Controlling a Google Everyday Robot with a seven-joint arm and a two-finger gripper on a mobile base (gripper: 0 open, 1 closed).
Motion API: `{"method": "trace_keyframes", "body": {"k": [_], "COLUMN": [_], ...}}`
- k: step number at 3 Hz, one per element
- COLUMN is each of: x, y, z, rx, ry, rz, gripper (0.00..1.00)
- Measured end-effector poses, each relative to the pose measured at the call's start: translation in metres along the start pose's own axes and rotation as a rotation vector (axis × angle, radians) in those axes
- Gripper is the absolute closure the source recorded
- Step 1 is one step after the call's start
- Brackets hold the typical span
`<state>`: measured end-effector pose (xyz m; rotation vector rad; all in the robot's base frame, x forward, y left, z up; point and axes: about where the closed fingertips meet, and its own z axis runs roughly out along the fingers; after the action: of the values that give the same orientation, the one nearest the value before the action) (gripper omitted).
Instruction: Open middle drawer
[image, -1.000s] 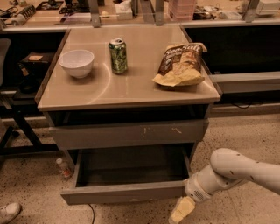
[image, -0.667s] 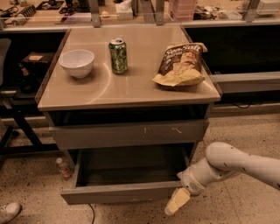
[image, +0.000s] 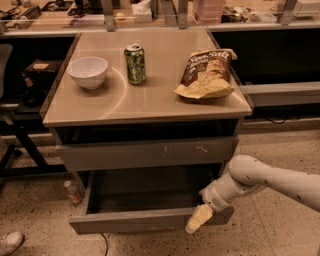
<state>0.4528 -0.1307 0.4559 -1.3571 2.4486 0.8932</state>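
Since a second ago the hand (image: 198, 221) has moved in toward the cabinet and slid to the left, from low over the floor to the right end of the middle drawer's front. The arm (image: 270, 181) behind it has shifted in and left as well. That middle drawer (image: 135, 220) stands as far out as before.

Seen from the one camera, the hand lies against the front's right end, and part of the grey panel shows just to its right. Whether it touches the panel cannot be told, but the hand is open. The arm reaches in from the right edge and bends down to the hand.

The middle drawer stretches away to the left of the hand, pulled well out of the cabinet, its plain grey front lowest in view and its dark inside open to the camera. Just above the hand, and set further back, is a grey front with pale scratches (image: 150, 153).

Higher still is the counter (image: 145, 106). On it a chip bag (image: 207, 74) lies almost straight above the hand, a green can (image: 135, 63) stands up and to the left, and a white bowl (image: 88, 71) sits furthest left. Far to the left of the hand, a small bottle (image: 73, 192) stands on the floor beside the drawer's left side.
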Motion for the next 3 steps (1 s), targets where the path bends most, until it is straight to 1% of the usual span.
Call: {"method": "trace_keyframes", "body": {"k": [1,2,3], "x": [0.013,0.029,0.042], "y": [-0.009,-0.011,-0.007], "z": [0.009,0.013,0.01], "rx": [-0.025,-0.041,-0.043], "ry": [0.01,0.034,0.064], "rz": [0.044,0.091,0.121], "gripper": [0.0,0.0,0.0]}}
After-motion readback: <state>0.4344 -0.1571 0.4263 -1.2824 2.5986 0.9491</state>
